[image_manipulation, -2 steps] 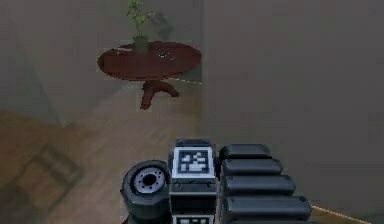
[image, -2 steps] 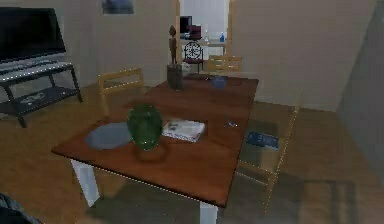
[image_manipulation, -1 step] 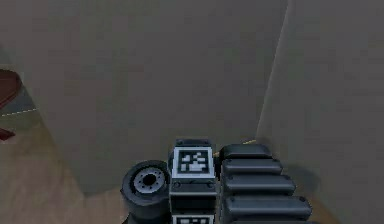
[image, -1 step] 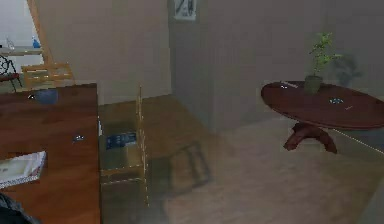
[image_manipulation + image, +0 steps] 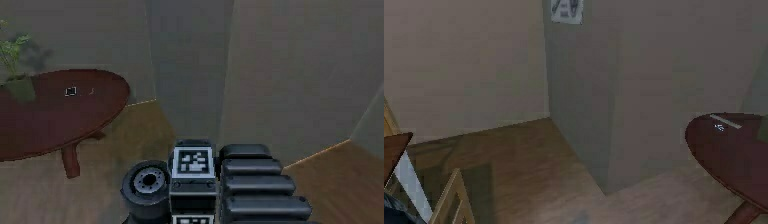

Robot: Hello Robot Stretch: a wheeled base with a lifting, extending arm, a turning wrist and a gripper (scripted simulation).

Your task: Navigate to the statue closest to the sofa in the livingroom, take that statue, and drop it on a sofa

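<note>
My arm rises as a dark ribbed block (image 5: 255,185) from the bottom edge of the arm side view, with a white marked square (image 5: 195,162) at its end. Left of the square sits my gripper's (image 5: 148,186) round dark body. I can't make out its far end, so I cannot tell whether it holds anything. A round dark red table (image 5: 60,115) stands at that view's left, with a potted green plant (image 5: 18,70) and a small pale thing (image 5: 71,91) on it.
The same table (image 5: 729,150) shows at the forward view's right edge. A grey wall corner (image 5: 584,100) juts out ahead, with a framed picture (image 5: 566,9) high on it. Pale wooden furniture (image 5: 452,200) stands at the bottom left. Wood floor (image 5: 514,150) runs between them.
</note>
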